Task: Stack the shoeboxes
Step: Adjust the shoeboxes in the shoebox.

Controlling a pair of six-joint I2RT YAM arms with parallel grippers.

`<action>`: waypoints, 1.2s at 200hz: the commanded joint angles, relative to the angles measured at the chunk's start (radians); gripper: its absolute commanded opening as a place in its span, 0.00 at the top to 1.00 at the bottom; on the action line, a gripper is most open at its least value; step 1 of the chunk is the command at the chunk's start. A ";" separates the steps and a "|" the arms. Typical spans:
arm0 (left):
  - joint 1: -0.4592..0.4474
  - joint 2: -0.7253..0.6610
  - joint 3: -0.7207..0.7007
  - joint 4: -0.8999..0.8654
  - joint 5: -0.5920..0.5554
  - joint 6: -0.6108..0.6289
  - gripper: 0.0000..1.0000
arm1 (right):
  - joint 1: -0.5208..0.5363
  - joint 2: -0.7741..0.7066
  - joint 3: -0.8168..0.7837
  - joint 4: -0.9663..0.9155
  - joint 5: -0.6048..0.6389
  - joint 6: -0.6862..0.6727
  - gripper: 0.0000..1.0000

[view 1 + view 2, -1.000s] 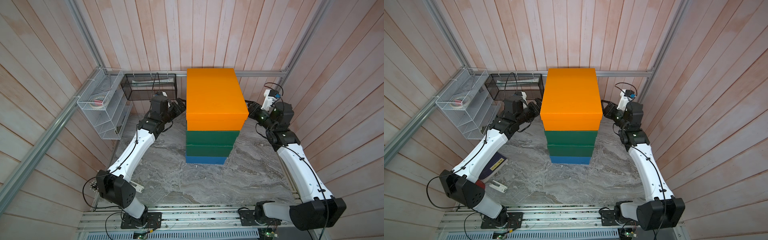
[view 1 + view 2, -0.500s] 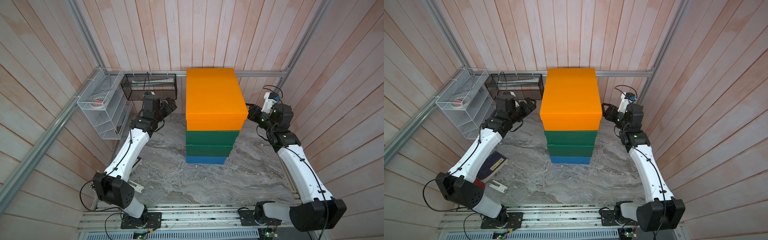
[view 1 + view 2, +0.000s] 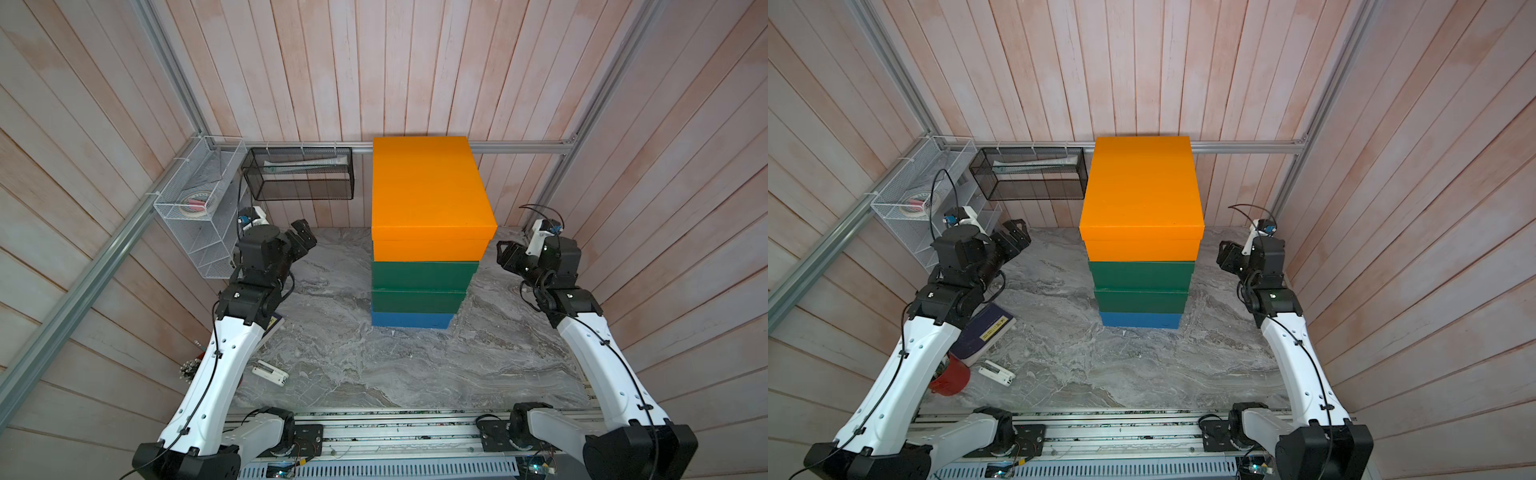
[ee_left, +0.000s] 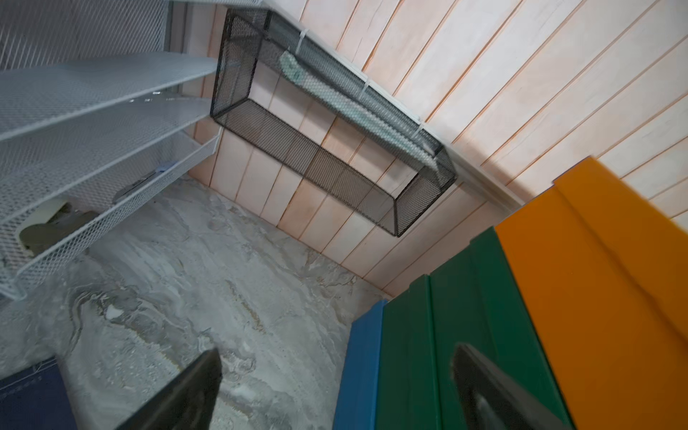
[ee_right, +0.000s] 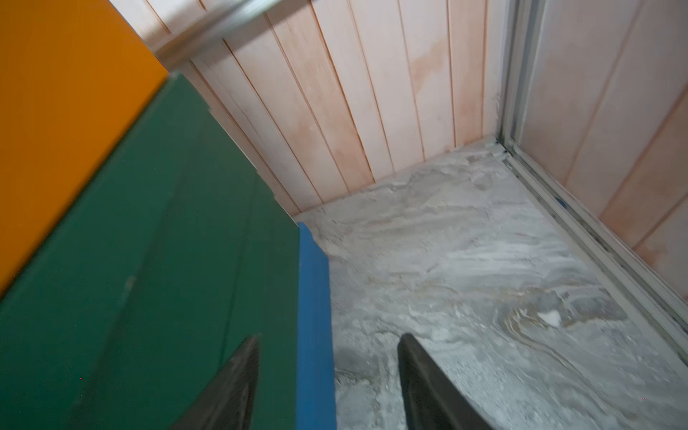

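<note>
Orange box [image 3: 428, 195] [image 3: 1142, 191] is recorded as the top of a four-high stack standing on the grey marbled table [image 3: 332, 353]. Directly under the orange box the upper green box [image 3: 424, 274] [image 3: 1140, 274] is seen. Under that comes the lower green box [image 3: 417, 301] [image 3: 1140, 302]. The blue box [image 3: 411, 320] [image 3: 1140, 320] is lowest and rests on the table. Each box is touching the next, and all lids are shut. The front faces are seen roughly in line in both top views. The left gripper [image 3: 306, 237] [image 3: 1017, 235] is held to the left of the orange box, well apart from it and below its lid. Its jaws are spread wide with nothing between them, as confirmed in the left wrist view [image 4: 335, 353]. The right gripper [image 3: 505, 255] [image 3: 1225, 255] is held to the right of the orange box, near it but not touching. Its jaws are parted less widely, and nothing is gripped, as checked in the right wrist view [image 5: 329, 338]. In both wrist views the side of the stack is shown: orange [image 4: 603, 279] [image 5: 63, 111], then green, then blue [image 4: 363, 372] [image 5: 312, 316]. A black mesh basket [image 3: 299, 183] is hung on the back wall just left of the orange box, and a white wire rack [image 3: 195, 216] is mounted further left. A dark blue book [image 3: 984, 332], a red cup [image 3: 951, 376] and a small white object [image 3: 996, 372] are noted on the table, left of and nearer the robot than the orange box.
</note>
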 commanded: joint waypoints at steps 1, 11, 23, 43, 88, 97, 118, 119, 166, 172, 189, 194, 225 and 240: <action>0.003 -0.019 -0.094 0.007 0.033 0.005 0.00 | -0.004 -0.031 -0.050 -0.054 0.034 -0.018 0.41; 0.004 -0.034 -0.144 0.038 0.089 -0.013 0.00 | -0.004 -0.042 -0.082 -0.057 0.020 -0.010 0.43; 0.003 -0.059 -0.217 0.083 0.146 -0.044 0.00 | -0.004 -0.053 -0.127 -0.044 -0.023 0.011 0.47; 0.003 -0.092 -0.337 0.143 0.199 -0.086 0.00 | 0.002 -0.062 -0.216 -0.004 -0.122 0.092 0.53; 0.003 0.011 -0.492 0.298 0.385 -0.191 0.00 | 0.109 -0.045 -0.412 0.208 -0.178 0.231 0.56; 0.004 0.046 -0.508 0.340 0.423 -0.208 0.00 | 0.115 -0.041 -0.448 0.265 -0.198 0.261 0.57; 0.002 0.138 -0.504 0.388 0.469 -0.227 0.00 | 0.119 -0.044 -0.508 0.365 -0.228 0.290 0.58; 0.002 0.142 -0.503 0.390 0.470 -0.227 0.00 | 0.120 -0.045 -0.509 0.368 -0.227 0.291 0.59; -0.012 0.305 -0.470 0.468 0.512 -0.271 0.00 | 0.141 -0.021 -0.545 0.387 -0.226 0.313 0.76; -0.016 0.322 -0.465 0.470 0.510 -0.277 0.00 | 0.145 -0.019 -0.547 0.385 -0.220 0.315 0.79; -0.031 0.360 -0.457 0.486 0.512 -0.292 0.00 | 0.155 -0.015 -0.552 0.383 -0.214 0.328 0.87; -0.037 0.372 -0.454 0.489 0.512 -0.296 0.00 | 0.158 -0.014 -0.553 0.384 -0.215 0.334 0.88; -0.080 0.424 -0.435 0.502 0.503 -0.313 0.00 | 0.198 -0.006 -0.553 0.384 -0.211 0.348 0.91; -0.098 0.441 -0.423 0.504 0.501 -0.319 0.00 | 0.205 -0.008 -0.550 0.385 -0.207 0.352 0.91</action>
